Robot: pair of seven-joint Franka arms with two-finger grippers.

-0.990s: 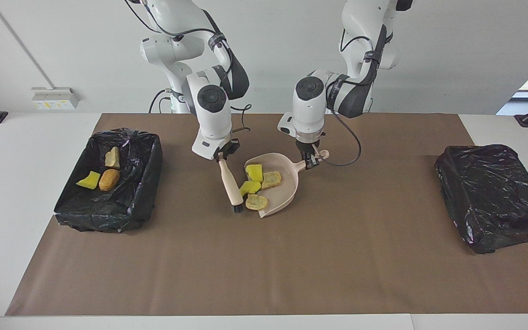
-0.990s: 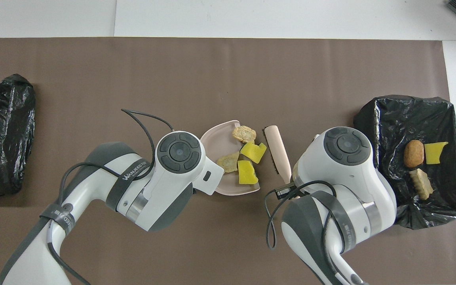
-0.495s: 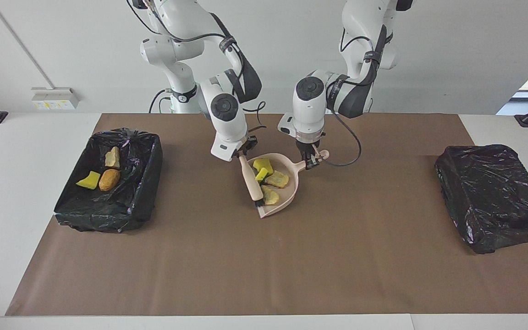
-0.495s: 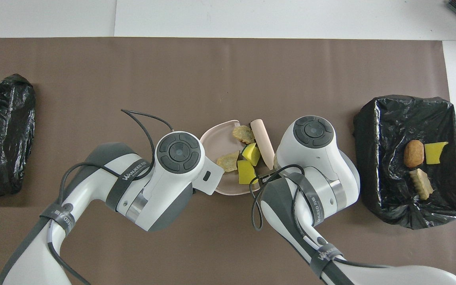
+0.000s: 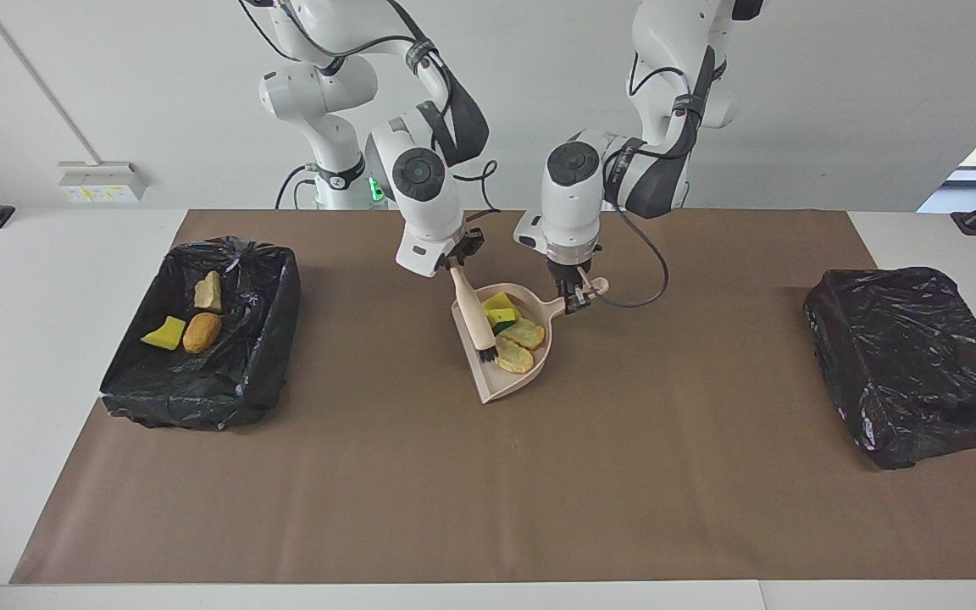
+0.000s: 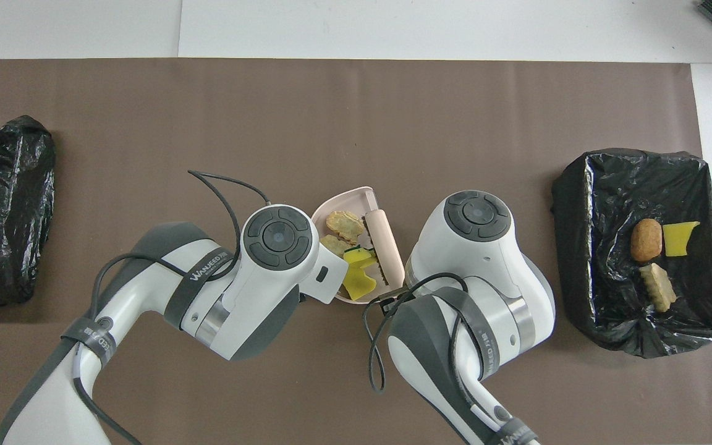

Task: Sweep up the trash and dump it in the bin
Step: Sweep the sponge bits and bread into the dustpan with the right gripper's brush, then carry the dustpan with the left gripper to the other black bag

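Brush (image 5: pixel 474 315) is gripped by right gripper (image 5: pixel 460 255), bristles against trash (image 5: pixel 515 334) inside dustpan (image 5: pixel 512 379), whose handle is clamped by left gripper (image 5: pixel 577 295).

The only legible lettering is white print on the dark grey straps wrapped around the robot arms. In the overhead view, the strap on the left arm's forearm (image 6: pixel 198 279) carries a brand word that reads roughly "WANJEED", followed by smaller characters too small to make out. A second strap lower on the same arm (image 6: pixel 93 342) and the strap on the right arm (image 6: pixel 483 343) bear the same kind of print, but it cannot be read there. The wall-mounted box (image 5: pixel 102 182) in the facing view shows small yellow labels, illegible.
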